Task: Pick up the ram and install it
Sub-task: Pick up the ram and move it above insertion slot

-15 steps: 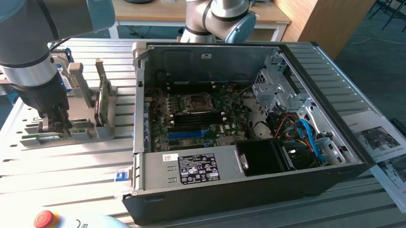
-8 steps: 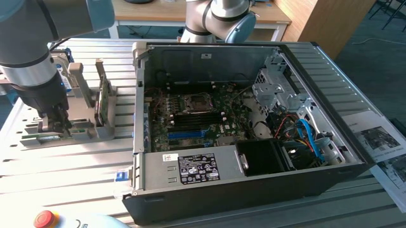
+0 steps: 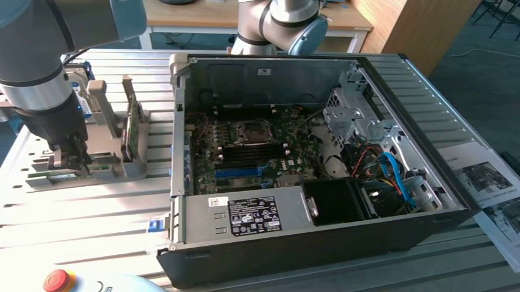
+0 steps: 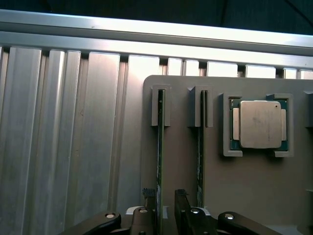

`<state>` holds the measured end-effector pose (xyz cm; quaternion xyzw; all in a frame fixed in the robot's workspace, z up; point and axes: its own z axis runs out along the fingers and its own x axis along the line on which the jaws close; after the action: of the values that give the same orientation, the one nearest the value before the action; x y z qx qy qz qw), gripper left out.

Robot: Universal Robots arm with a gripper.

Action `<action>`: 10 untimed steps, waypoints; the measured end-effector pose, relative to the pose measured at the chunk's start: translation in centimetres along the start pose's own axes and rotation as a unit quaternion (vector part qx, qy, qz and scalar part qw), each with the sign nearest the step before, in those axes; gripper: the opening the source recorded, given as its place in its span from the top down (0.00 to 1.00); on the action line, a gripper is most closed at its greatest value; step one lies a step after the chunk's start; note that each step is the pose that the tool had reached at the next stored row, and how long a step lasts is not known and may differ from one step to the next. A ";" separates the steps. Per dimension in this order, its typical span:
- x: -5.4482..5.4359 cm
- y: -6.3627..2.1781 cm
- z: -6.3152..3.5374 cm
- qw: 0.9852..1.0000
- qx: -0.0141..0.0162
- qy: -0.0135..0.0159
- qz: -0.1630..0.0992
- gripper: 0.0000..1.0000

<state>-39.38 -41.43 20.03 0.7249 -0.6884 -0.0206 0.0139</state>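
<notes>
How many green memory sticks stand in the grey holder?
2. The first stick stands between the hand's open fingers; the second stick stands in the next slot, beside the silver chip. Others may be hidden.

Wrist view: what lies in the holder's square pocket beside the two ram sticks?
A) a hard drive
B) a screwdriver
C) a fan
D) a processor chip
D: a square silver chip lies framed in a pocket of the grey holder.

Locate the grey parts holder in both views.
Exterior view: grey holder on the exterior view's left, beside the open PC case, under the gripper.
Wrist view: grey holder, slotted, carrying a processor chip.
Shared landmark: slatted metal table.
</notes>
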 end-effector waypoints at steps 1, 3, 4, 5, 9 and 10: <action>0.0 0.00 0.00 1.000 0.000 0.000 0.000 0.70; 0.0 0.00 0.00 1.000 0.000 0.000 0.000 0.70; 0.0 0.01 0.00 1.000 0.000 0.000 0.000 0.70; 0.0 0.02 0.01 1.000 0.000 0.000 0.000 0.70; -0.1 0.05 0.01 1.000 0.000 0.000 0.000 0.70; -0.1 0.06 0.00 1.000 0.000 0.000 0.000 0.70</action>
<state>-39.44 -41.36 20.03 0.7248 -0.6885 -0.0206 0.0139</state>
